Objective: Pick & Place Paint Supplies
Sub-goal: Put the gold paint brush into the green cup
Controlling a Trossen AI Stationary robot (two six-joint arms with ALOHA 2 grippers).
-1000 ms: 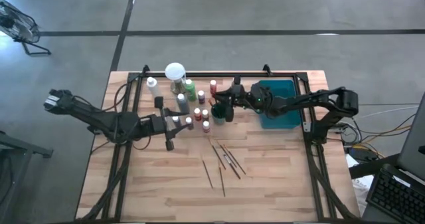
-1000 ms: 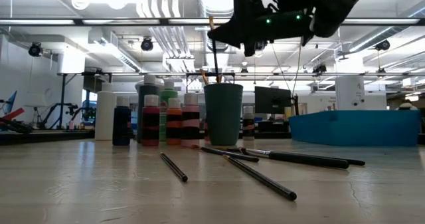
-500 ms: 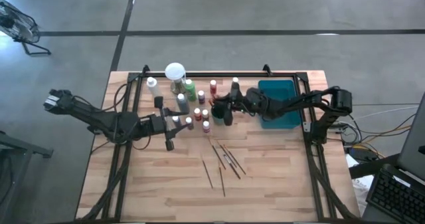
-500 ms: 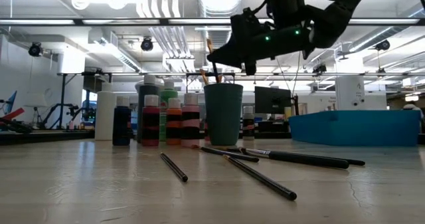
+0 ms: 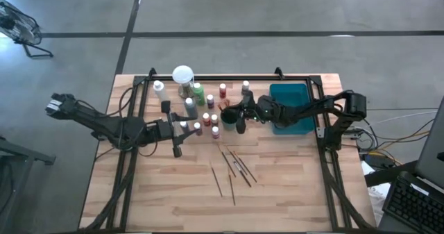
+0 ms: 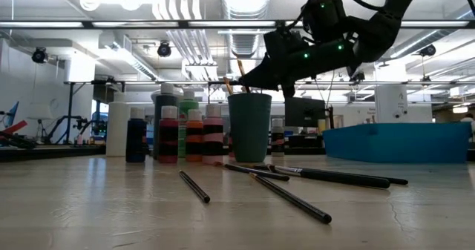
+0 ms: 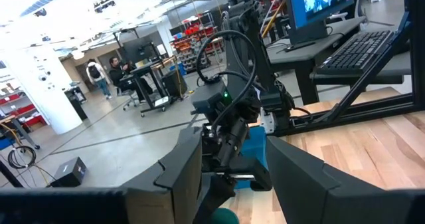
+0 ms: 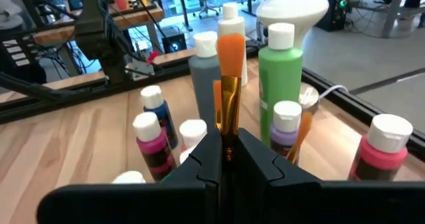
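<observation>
The wooden desk (image 5: 173, 199) carries the whole kit, with the teal tray (image 5: 291, 95) at its far right side and both arms reaching in toward the middle. A dark green cup (image 6: 249, 127) stands among the paint bottles (image 5: 208, 112), seemingly as a holder, so brushes stored in it stand upright rather than roll about. The right pincer (image 5: 232, 112) hangs just above the cup's mouth, its fingers clamped together on an orange-bristled brush (image 8: 229, 84) held roughly upright, handle down, which looks like the pose for lowering it into the cup. The left pincer (image 5: 177, 132) waits high beside the bottle cluster, fingers partly apart and gripping nothing visible. Several thin dark brushes (image 5: 232, 168) lie loose on the desk nearer the front, apart from the bottles, not yet collected.
</observation>
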